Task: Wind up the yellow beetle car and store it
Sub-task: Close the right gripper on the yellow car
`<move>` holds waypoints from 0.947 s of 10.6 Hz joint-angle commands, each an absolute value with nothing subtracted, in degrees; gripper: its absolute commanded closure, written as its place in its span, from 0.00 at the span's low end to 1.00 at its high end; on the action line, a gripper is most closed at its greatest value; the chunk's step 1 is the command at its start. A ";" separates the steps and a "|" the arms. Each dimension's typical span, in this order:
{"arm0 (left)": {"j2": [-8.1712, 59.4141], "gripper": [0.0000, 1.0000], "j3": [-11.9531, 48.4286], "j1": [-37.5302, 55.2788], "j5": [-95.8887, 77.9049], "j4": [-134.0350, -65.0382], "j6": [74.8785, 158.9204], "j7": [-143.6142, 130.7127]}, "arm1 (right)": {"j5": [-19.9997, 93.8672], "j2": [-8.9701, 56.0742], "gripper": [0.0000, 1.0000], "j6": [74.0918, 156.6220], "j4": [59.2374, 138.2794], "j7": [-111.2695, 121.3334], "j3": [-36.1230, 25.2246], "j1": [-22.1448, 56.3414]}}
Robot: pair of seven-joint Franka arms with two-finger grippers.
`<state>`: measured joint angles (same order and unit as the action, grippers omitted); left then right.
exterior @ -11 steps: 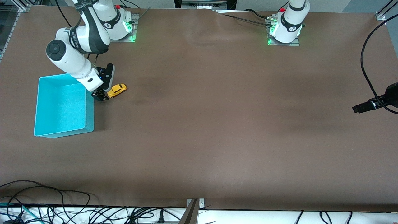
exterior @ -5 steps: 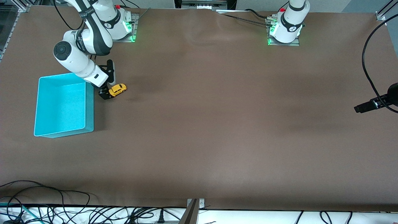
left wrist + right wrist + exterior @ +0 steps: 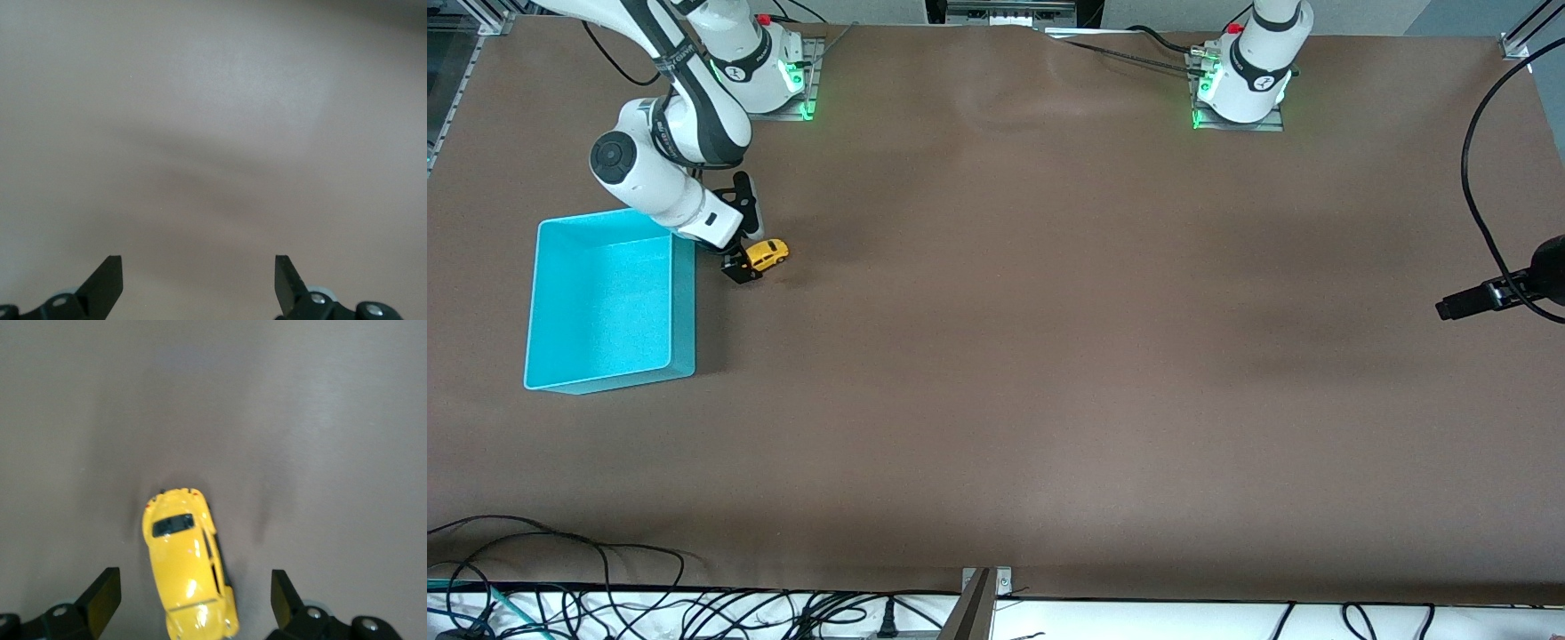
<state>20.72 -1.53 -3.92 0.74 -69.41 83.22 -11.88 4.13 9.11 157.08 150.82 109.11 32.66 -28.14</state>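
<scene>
The yellow beetle car (image 3: 769, 253) stands on the brown table beside the cyan bin (image 3: 683, 311), a little farther from the front camera than the bin's middle. My right gripper (image 3: 743, 263) is down at the car's bin-side end, open. In the right wrist view the car (image 3: 183, 560) lies lengthwise between the spread fingertips of the right gripper (image 3: 195, 597), with a gap on each side. The left gripper (image 3: 199, 280) shows at the front view's right edge and in the left wrist view, open over bare table with nothing between its fingers.
The bin is empty and sits at the right arm's end of the table. My left gripper hangs at the left arm's end. Loose cables (image 3: 605, 596) run along the table's near edge.
The right gripper has moved away from the bin's corner toward the car and now straddles its end. The car has stayed put.
</scene>
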 commanded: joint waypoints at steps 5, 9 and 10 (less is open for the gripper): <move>20.39 0.00 -2.29 -3.52 -1.05 -69.17 83.23 -10.37 | 4.22 10.72 0.00 160.40 152.49 113.12 33.75 -29.88; 20.39 0.00 -2.29 -3.43 -1.05 -69.08 83.23 -10.37 | 4.22 10.72 0.49 160.66 152.49 113.38 33.75 -30.23; 20.39 0.00 -2.29 -3.43 -1.05 -69.08 83.23 -10.37 | 4.22 10.72 0.70 160.58 152.49 113.38 33.75 -30.23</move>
